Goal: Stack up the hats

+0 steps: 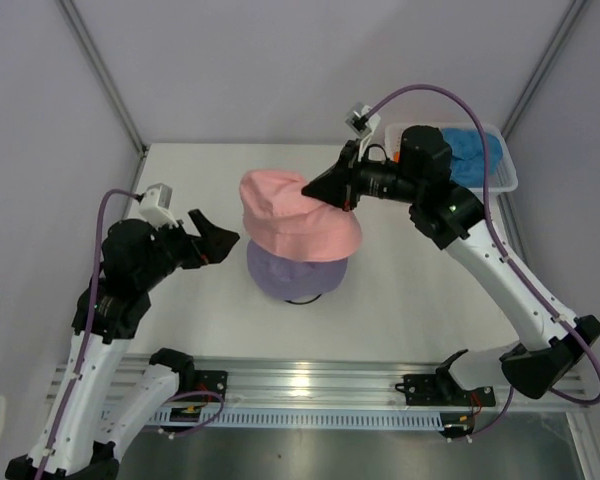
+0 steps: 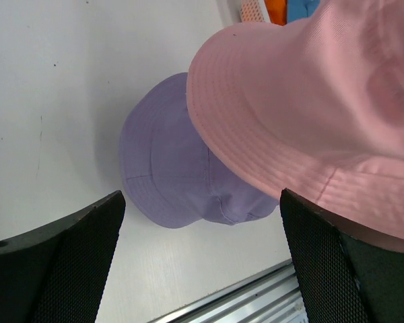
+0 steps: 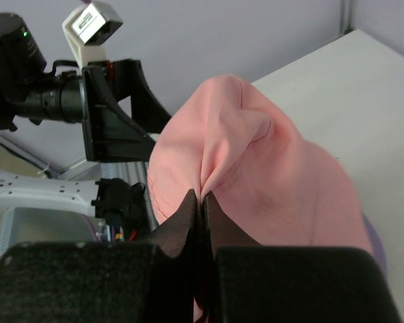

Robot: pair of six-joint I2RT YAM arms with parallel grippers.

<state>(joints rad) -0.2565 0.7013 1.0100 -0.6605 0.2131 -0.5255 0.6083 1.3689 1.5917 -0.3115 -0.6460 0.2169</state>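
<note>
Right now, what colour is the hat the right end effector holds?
The hat is pink, clearest in the top external view.

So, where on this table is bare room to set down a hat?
Bare table lies beyond the open left pincer, left of the pink hat; also between the lavender hat and the right arm. Crowded: the middle, and the far right corner with the basket.

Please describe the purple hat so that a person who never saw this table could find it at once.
Start at the white table and look at its middle, where two hats overlap. The lavender hat is the lower one, partly covered by the pink hat that the right gripper pinches by the crown. It alone is purple, and no gripper touches it.
</note>
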